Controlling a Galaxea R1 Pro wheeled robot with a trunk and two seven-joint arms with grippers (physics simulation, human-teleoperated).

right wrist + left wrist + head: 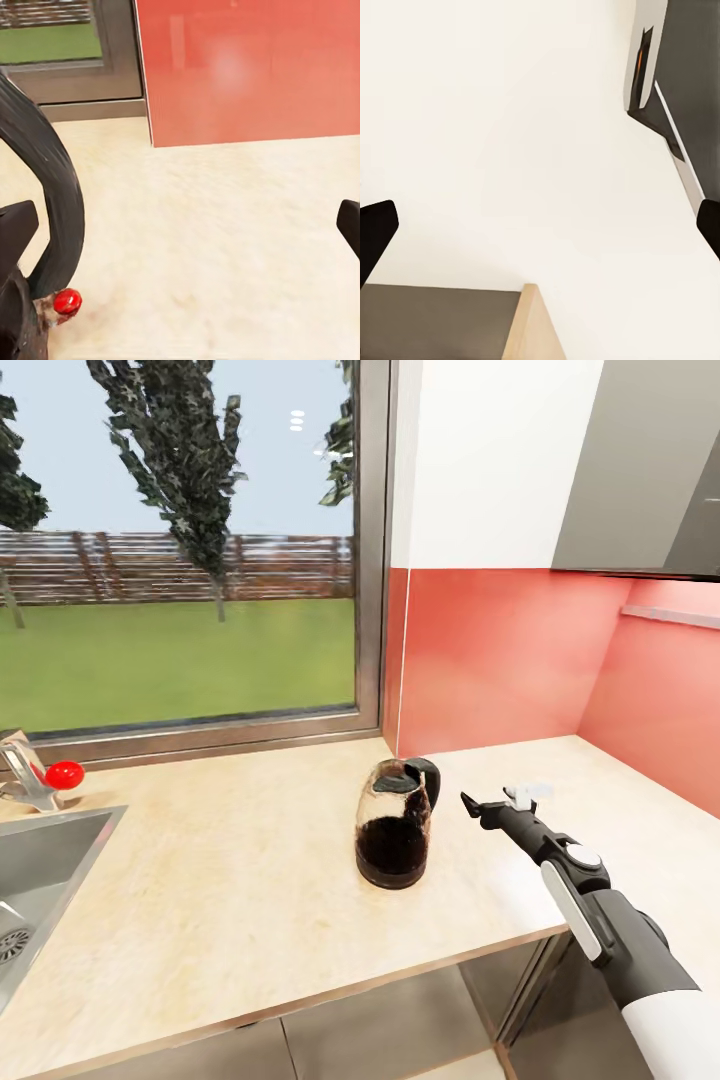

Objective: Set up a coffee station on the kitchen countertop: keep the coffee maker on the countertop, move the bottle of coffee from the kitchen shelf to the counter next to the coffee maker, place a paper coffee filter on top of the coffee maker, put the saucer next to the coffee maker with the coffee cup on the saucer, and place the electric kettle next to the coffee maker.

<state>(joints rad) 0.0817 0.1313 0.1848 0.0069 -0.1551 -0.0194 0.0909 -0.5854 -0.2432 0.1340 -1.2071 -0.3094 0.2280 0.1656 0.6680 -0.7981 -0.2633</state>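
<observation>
We read this as the reach for the electric kettle [396, 823], and the whole move turns on one fact: the kettle lies to the left of our right gripper [497, 801], with its black handle [428, 780] on the kettle's right side, the side that faces the jaws. Nearest to us, the right arm runs up from the lower right corner over the front edge of the kitchen countertop [230, 880], and its gripper hangs over the worktop just beside the kettle, apart from it, jaws spread wide with nothing between them. The kettle stands upright on its black base, so its long axis is vertical and the handle arcs down alongside it. In the right wrist view the curved handle [52, 217] sits close against one fingertip [16, 229], off the centre line between the two fingers, so we judge a short sideways shift to the left would bring the handle into the gap. The right arm is plainly the nearer one. Our left gripper [540, 229] is also open, over a plain pale surface. Farther off, the sink [40, 880] sits at the left, and the window [180, 540] beyond it.
</observation>
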